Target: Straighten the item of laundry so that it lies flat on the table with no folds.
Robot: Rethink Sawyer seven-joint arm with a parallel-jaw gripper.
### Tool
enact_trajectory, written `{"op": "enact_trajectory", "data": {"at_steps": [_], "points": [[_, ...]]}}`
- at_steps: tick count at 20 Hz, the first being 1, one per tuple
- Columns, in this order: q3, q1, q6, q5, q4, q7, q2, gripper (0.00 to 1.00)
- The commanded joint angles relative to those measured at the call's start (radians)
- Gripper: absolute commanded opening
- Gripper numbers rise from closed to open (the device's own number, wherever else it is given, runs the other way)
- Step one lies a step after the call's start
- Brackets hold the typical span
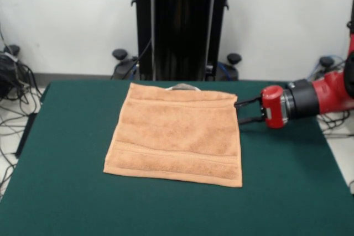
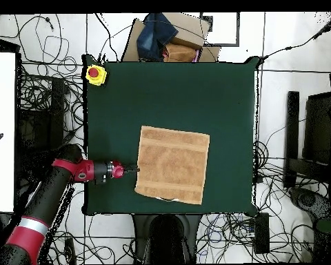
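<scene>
The tan-orange towel [image 1: 177,134] lies spread out on the dark green table [image 1: 287,192], with band stripes near its front and back edges and a whitish loop tag [image 1: 185,87] at its far edge. It looks flat, with no clear folds. In the overhead view the towel [image 2: 172,164] sits right of the arm. My gripper [image 1: 239,113] reaches in sideways from the right, low over the table. It is open, with its tips right at the towel's right edge near the far corner. It also shows in the overhead view [image 2: 132,168].
The black pedestal [image 1: 180,26] stands behind the table's far edge. A yellow box with a red button [image 2: 95,74] sits at one table corner. A cardboard box with blue cloth [image 2: 169,38] lies beyond the table. Cables cover the floor around it.
</scene>
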Motion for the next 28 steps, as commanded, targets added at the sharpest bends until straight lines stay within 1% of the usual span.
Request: {"op": "enact_trajectory", "data": {"at_steps": [1,4,8,12,16,18,24,26,28], "points": [[0.123,0.011,-0.031,0.003,0.054,0.188,-0.03,1.0],[0.157,0.031,-0.067,-0.003,0.129,0.158,-0.094,1.0],[0.21,0.053,-0.133,-0.017,0.263,0.105,-0.216,1.0],[0.239,0.069,-0.165,-0.04,0.37,0.056,-0.328,1.0],[0.263,0.079,-0.21,-0.067,0.446,0.032,-0.407,1.0],[0.274,0.083,-0.244,-0.072,0.486,0.046,-0.437,1.0],[0.381,0.059,-0.468,-0.043,0.687,0.064,-0.585,1.0],[0.401,0.058,-0.54,-0.033,0.731,0.102,-0.604,1.0],[0.415,0.052,-0.58,-0.037,0.754,0.115,-0.615,1.0]]}}
